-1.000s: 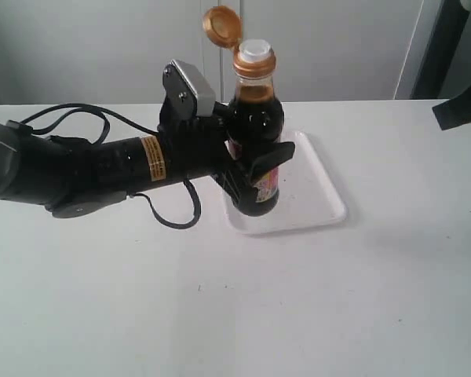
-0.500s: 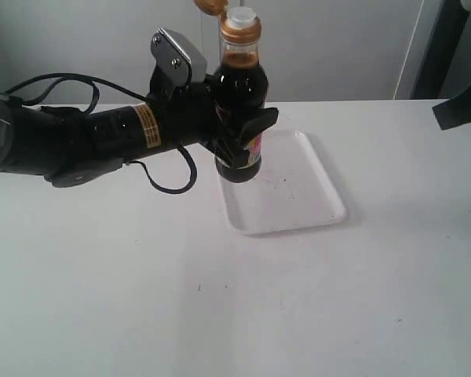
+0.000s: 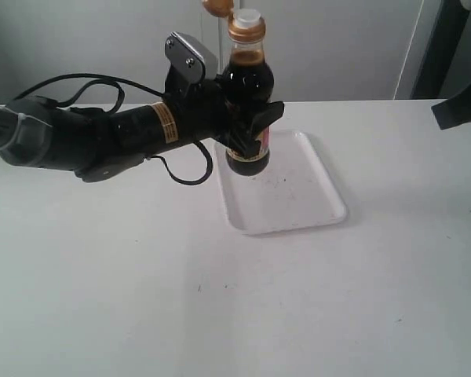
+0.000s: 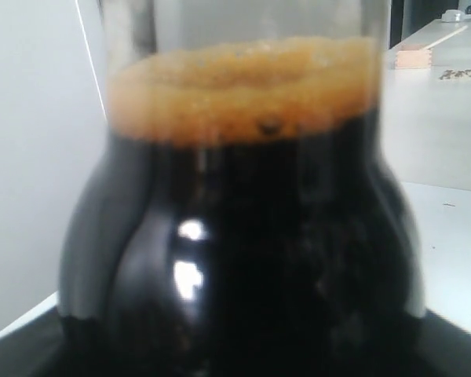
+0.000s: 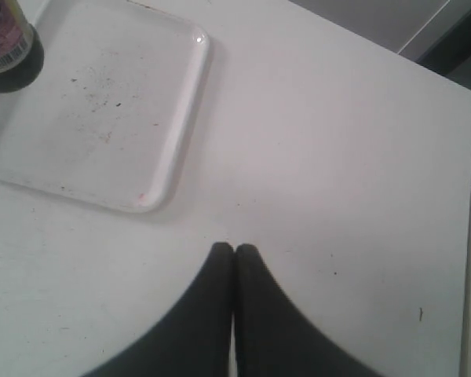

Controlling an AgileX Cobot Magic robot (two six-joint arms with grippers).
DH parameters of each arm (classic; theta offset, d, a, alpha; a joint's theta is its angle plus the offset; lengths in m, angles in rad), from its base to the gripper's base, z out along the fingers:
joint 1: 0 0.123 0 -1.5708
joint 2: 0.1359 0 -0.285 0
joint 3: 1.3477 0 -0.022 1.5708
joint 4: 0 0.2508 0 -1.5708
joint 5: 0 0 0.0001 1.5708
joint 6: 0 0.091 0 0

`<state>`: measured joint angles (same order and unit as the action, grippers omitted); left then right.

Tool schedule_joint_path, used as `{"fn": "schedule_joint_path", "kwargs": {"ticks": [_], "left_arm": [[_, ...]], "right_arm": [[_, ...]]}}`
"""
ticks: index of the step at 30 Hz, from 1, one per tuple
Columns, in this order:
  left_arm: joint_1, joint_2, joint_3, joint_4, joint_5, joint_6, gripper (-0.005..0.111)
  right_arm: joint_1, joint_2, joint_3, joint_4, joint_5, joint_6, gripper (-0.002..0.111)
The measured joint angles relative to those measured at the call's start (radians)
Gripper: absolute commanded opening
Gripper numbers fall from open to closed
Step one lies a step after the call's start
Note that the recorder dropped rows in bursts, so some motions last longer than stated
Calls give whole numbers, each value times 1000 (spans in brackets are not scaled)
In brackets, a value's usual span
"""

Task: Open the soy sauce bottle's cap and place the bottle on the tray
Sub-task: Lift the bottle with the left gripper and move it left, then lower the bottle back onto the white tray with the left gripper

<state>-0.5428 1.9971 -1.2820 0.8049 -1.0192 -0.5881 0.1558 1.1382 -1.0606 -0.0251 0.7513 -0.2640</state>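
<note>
Our left gripper (image 3: 247,129) clamped on bottle (image 3: 247,110), cap (image 3: 217,6) flipped up, over tray (image 3: 298,206) on white table (image 3: 220,298), grey wall (image 3: 337,47) behind, right gripper (image 5: 234,251) closed empty.

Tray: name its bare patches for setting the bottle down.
The tray is bare across its middle, right side and near edge, bar dark specks. Its far-left corner is crowded: the left gripper holds the soy sauce bottle there. The right gripper hangs shut over bare table.
</note>
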Motion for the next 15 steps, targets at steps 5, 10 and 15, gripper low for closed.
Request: {"fn": "schedule_joint_path", "kwargs": {"ticks": [5, 10, 15], "left_arm": [[0, 40, -49, -2, 3, -11, 0], [-4, 83, -91, -4, 7, -21, 0], [-4, 118, -129, -2, 22, -37, 0]], "right_arm": [[0, 0, 0, 0, -2, 0, 0], [0, 0, 0, 0, -2, 0, 0], [0, 0, 0, 0, -2, 0, 0]]}}
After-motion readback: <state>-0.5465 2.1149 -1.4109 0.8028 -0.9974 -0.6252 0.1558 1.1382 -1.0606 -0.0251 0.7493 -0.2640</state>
